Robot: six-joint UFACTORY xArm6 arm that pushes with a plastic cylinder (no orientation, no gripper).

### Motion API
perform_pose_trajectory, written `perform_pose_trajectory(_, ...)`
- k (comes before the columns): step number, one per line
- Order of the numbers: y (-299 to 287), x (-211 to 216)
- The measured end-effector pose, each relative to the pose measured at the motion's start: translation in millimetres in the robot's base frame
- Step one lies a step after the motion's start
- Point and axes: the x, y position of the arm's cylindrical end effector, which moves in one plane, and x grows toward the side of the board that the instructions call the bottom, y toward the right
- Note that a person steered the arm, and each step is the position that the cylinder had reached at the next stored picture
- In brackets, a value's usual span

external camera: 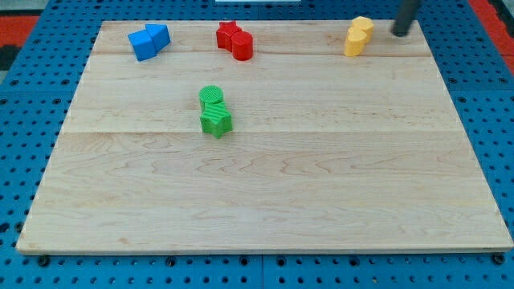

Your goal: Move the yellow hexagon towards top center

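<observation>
A pale wooden board (265, 193) made of glued planks lies on a blue perforated table (16, 160) and fills most of the view. Near the board's top right corner stand two yellow blocks pressed together: the upper right one, the yellow hexagon (363, 27), touches a second yellow block (354, 43) just below and to its left, whose shape I cannot make out. The dark rod enters from the view's top right, and my tip (398, 34) sits just to the right of the yellow hexagon, close to it but with a small gap, near the board's top edge. There are no jaws on the rod; it is a plain end holding nothing. At the top left sit two touching blue blocks (148, 41). Right of them are two touching red blocks (235, 40), near top centre. Left of the board's middle, a green cylinder (212, 98) touches a green star-like block (215, 120) below it.
</observation>
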Motion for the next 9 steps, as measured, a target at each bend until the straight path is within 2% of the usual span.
perform_pose_trajectory(1, -71.1, -1.4)
perform_pose_trajectory(2, -110.4, -0.7)
perform_pose_trajectory(3, -80.3, -2.0)
perform_pose_trajectory(4, -129.3, -5.9)
perform_pose_trajectory(5, -207.9, -6.5)
perform_pose_trajectory(6, -210.1, 1.8)
perform_pose_trajectory(7, -176.1, -4.6)
perform_pose_trajectory(8, -198.4, -21.6)
perform_pose_trajectory(9, -251.8, -21.9)
